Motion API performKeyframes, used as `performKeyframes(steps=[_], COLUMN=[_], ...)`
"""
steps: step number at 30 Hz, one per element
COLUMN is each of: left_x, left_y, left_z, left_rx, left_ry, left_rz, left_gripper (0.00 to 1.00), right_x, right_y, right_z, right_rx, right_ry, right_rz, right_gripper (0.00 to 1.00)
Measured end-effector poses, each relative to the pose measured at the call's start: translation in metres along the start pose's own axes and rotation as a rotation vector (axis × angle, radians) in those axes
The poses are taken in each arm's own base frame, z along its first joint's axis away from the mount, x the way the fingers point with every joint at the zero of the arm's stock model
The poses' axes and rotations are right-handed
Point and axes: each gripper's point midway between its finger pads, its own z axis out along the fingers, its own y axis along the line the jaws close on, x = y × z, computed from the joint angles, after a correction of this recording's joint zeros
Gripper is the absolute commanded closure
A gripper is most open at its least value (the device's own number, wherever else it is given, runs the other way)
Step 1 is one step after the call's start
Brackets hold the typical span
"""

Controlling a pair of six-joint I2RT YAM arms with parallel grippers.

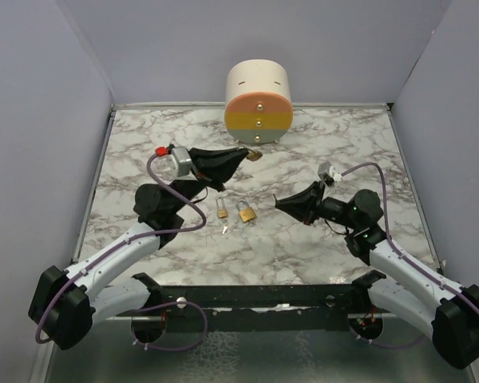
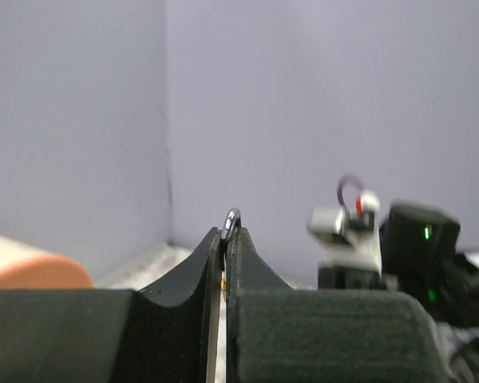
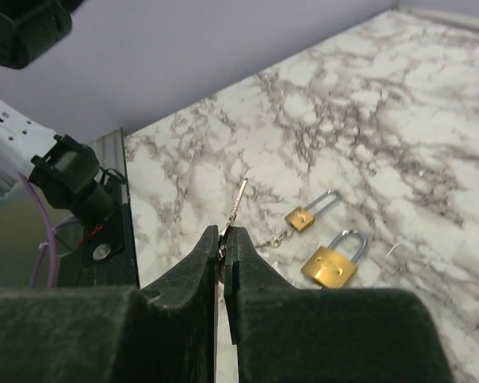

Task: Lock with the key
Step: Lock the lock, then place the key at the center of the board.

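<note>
At table (image 1: 144, 239) rear, drum (image 1: 258, 104) shut; small padlock (image 1: 222, 209), large padlock (image 1: 247, 212) outside.

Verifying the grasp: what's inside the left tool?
A silver shackle loop pokes out above the shut left tool. The top view shows a brass padlock at its tip. In the left wrist view the fingers cover most of the lock, so the keyhole cannot be seen.

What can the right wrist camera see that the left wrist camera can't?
Only the right wrist view shows a small brass padlock and a bigger brass padlock lying on the white marble table, plus a thin silver key pinched in the right gripper. Only the left wrist view shows a silver padlock loop pinched in the left gripper, and a peach round box. Both show shut black fingers and the plain grey wall.
</note>
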Motion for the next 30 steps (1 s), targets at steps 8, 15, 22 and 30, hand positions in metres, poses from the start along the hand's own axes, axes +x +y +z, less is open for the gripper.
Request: performKeyframes(steps=[8, 15, 22, 30], left_x=[-0.057, 0.014, 0.136, 0.251], left_y=[0.005, 0.035, 0.053, 0.048], left_z=[0.004, 0.017, -0.006, -0.050], left_rx=[-0.041, -0.125, -0.197, -0.232], left_ry=[-0.217, 0.030, 0.347, 0.642], left_rz=[0.092, -0.028, -0.242, -0.453], left_gripper=[1.00, 1.00, 1.00, 1.00], right_x=[0.031, 0.016, 0.018, 0.039], right_y=[-0.005, -0.040, -0.089, -0.122], right_z=[-0.007, -0.017, -0.037, -0.045], right_rx=[0.036, 0.297, 0.607, 0.782], right_ry=[0.091, 0.039, 0.030, 0.105], right_rz=[0.094, 0.105, 0.146, 0.211], right_gripper=[0.98, 0.98, 0.98, 0.98])
